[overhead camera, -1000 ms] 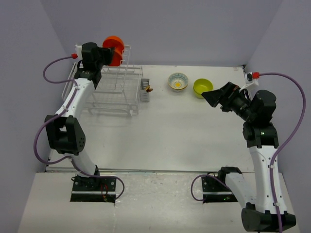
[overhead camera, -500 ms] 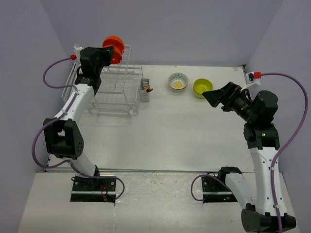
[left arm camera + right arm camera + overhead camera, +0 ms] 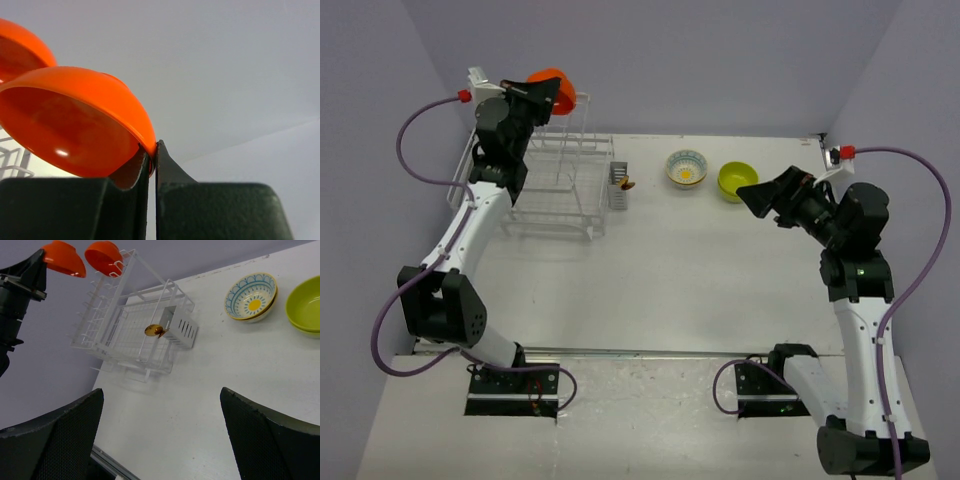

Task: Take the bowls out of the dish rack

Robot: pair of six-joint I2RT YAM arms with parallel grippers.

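My left gripper is shut on the rim of an orange-red bowl and holds it in the air above the back left of the white dish rack. The gripper and bowl also show in the top view. A second orange-red bowl stands in the rack's upright tier; it also shows in the left wrist view. The flower-pattern bowl and lime-green bowl sit on the table to the right. My right gripper is open and empty, in the air near the green bowl.
A small grey cutlery holder on the rack's right side has a brown object at it. Purple walls close in the table at the back and on both sides. The rack's low tray shows no dishes.
My left gripper has risen with the orange-red bowl, lifting it up and away from the rack's upright tier. The right arm has barely moved.
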